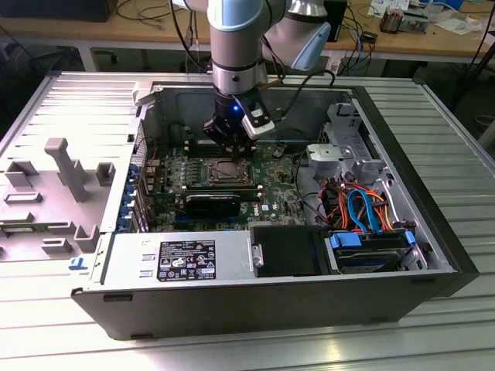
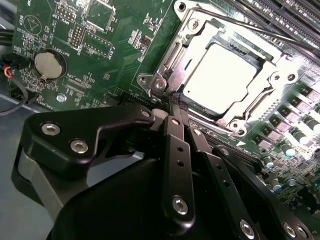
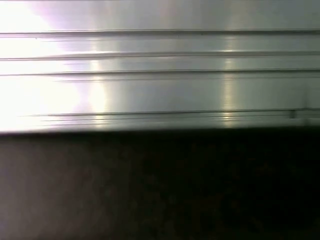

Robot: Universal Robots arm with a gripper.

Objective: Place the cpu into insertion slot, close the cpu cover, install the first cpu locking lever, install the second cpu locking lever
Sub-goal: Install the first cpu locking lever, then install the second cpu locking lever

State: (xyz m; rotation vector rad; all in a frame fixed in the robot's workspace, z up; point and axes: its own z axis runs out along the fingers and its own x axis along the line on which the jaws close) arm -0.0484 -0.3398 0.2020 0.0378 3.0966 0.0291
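Observation:
The cpu (image 2: pixel 225 70), a flat silver square, lies in the insertion slot (image 1: pixel 224 171) on the green motherboard (image 2: pixel 105 55). The cpu cover (image 2: pixel 272 80), a silver frame plate, lies flat around the chip, which shows through its window. A thin wire lever (image 2: pixel 260 34) runs along one side of the cover. In the second wrist view my gripper (image 2: pixel 176 104) is shut, its black fingers pressed together with nothing visible between them, tips right at a corner of the socket frame. In the exterior view the gripper (image 1: pixel 230 147) hangs just above the socket's far edge.
The board sits inside an open computer case (image 1: pixel 116 255). A power supply (image 1: pixel 178 259) is at the front, with a drive cage (image 1: pixel 348 147) and cables (image 1: pixel 363 209) on the exterior view's right. Memory slots (image 2: pixel 280 15) and a coin battery (image 2: pixel 47 65) flank the socket. A grey fixture (image 1: pixel 66 166) stands outside on the left.

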